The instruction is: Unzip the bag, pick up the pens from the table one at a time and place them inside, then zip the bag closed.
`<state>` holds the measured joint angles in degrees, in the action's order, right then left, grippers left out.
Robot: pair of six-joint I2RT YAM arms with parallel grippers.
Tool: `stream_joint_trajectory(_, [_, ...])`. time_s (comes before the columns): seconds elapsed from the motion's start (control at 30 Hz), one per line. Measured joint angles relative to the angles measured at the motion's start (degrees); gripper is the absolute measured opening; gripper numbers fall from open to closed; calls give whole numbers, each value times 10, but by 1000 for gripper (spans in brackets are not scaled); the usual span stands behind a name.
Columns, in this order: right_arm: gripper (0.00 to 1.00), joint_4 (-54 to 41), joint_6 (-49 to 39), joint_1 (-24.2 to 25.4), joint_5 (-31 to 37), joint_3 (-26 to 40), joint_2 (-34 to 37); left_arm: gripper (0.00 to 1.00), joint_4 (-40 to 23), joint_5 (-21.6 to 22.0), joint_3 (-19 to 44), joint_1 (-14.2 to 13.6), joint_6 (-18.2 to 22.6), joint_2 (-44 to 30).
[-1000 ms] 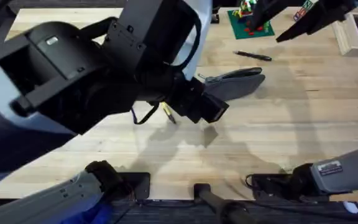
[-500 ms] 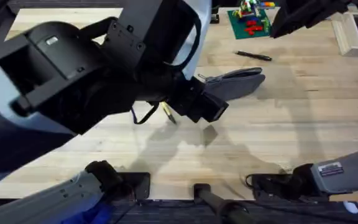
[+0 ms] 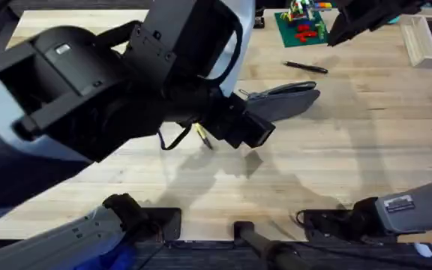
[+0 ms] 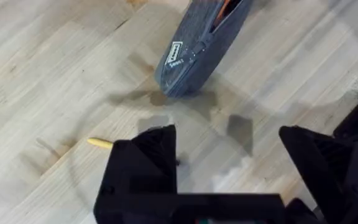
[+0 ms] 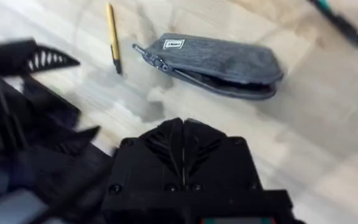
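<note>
Grey-blue bag [image 3: 287,99]: lay on the table [image 3: 351,157] near the middle, its zipper already open along most of its length, with an orange lining visible in the left wrist view.
Yellow pen [image 5: 112,37]: lay flat on the wood just beside the bag's closed end, not touching it; in the overhead view it was partly under the left arm.
Black pen [image 3: 304,67]: lay on the table beyond the bag, near the green brick plate [image 3: 298,34], well apart from both grippers.
Left gripper [image 4: 229,162]: hung above the table with its jaws spread wide and nothing between them; the yellow pen's tip showed beside one finger, the bag's end just ahead.
Right gripper [image 5: 182,146]: raised above the table near the green brick plate, clear of the bag, its fingers pressed together and holding nothing.
Stage, as judged: unzipping appeared done; no pen was inside yet.
Risk 1: a descent off the pen's line could roll or flick the slim pen away, since it lay loose on smooth wood.
Risk 2: the left fingers could catch the bag's end and shove it, narrowing the opening.
Risk 3: the two arms might work close over one spot; a collision was possible if both moved in together.
Risk 4: the unheld bag might slide when a pen was pushed in.
</note>
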<state>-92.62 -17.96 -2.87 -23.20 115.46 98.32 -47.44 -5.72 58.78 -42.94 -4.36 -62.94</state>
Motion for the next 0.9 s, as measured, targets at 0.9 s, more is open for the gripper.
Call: stream_joint_trajectory(0.9, [33, 43, -684, -69, 12, 0, 76, 995, -1, 0, 0, 0, 0, 0])
